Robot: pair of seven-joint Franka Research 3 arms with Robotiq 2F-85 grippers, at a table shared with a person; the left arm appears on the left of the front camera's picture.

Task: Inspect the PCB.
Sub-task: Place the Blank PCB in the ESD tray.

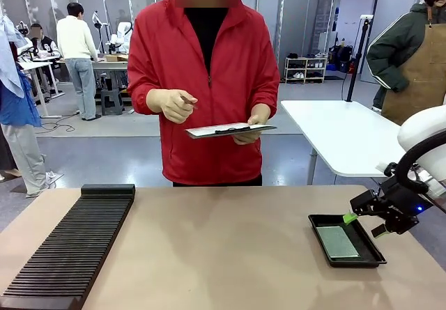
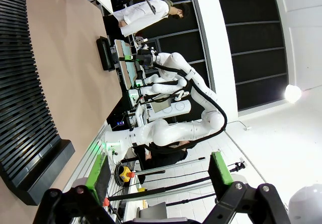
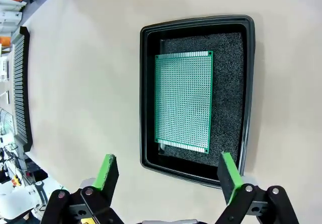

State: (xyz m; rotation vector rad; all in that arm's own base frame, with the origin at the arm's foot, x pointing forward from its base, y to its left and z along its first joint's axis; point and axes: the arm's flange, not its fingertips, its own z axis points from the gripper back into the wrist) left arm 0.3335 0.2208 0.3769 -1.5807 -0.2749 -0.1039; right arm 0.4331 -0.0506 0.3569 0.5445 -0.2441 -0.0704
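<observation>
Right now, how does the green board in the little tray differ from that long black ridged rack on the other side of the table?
The PCB is green and dotted with fine holes; the ridged rack is black with parallel ribs. The PCB is small and lies on foam inside the black tray; the rack is far longer and sits directly on the table. Both lie flat, untouched.
</observation>
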